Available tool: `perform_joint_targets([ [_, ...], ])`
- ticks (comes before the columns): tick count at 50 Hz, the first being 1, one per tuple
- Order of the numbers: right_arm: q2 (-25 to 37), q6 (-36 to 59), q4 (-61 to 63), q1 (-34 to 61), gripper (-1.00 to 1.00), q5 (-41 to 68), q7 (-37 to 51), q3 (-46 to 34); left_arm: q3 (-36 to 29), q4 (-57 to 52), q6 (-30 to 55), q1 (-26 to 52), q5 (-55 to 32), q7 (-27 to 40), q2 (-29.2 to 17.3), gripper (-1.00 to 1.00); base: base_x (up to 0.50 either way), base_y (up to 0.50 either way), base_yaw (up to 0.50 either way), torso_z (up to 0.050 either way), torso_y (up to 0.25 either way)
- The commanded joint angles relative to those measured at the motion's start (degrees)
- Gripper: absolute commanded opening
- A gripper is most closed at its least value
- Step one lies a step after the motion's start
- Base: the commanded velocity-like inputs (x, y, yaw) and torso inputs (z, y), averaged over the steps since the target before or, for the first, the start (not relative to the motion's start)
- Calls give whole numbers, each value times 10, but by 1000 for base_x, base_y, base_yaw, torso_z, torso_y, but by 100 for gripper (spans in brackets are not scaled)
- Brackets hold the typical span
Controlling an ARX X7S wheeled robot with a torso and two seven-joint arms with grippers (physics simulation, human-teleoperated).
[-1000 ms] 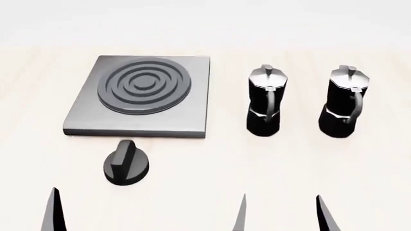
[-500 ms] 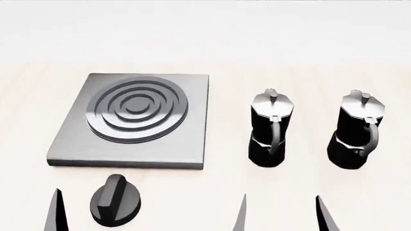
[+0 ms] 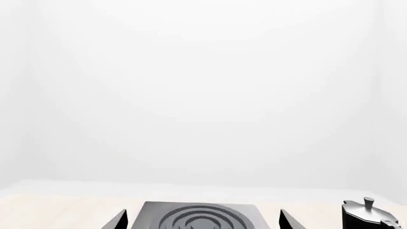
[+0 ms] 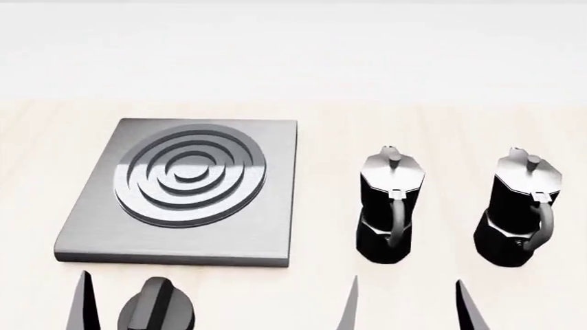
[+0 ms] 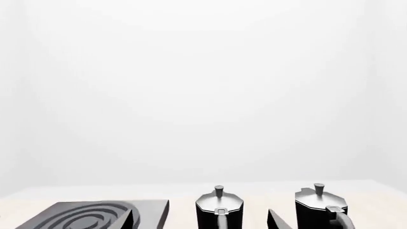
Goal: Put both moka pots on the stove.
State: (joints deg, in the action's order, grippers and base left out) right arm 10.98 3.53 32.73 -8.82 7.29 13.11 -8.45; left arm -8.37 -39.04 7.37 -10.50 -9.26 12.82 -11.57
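Note:
The stove (image 4: 271, 206) lies flat on the left of the table, its ringed burner (image 4: 190, 172) raised. Two black moka pots stand upright to its right, one nearer the stove (image 4: 390, 206) and one further right (image 4: 521, 210), both handles facing me. My right gripper (image 4: 408, 311) is open, low at the near edge, short of both pots. In the right wrist view the nearer pot (image 5: 219, 210) shows between its spread fingers, with the other pot (image 5: 318, 207) beside it. My left gripper (image 3: 202, 222) is open and faces the stove (image 3: 254, 212). One left fingertip (image 4: 85, 306) shows in the head view.
A round black dial knob (image 4: 158, 313) sits on the pale wooden table (image 4: 321, 117) just in front of the stove, close to my left gripper. The table's far edge runs behind the stove, against a plain white backdrop.
The stove, pots and knob have slid down the head view and look closer, so the view has moved. Both grippers hold the same place in the picture, still open.

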Motion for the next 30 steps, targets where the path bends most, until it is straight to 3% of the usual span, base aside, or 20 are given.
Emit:
perform_joint_targets([
  [1, 6, -2, -7, 2, 100, 6, 1, -3, -5, 1, 0, 0, -1, 5, -4, 100, 0, 0, 0, 0, 0],
  [30, 15, -7, -10, 2, 100, 7, 11, -12, -15, 1, -5, 0, -4, 15, -14, 100, 0, 143, 0, 0, 0],
])
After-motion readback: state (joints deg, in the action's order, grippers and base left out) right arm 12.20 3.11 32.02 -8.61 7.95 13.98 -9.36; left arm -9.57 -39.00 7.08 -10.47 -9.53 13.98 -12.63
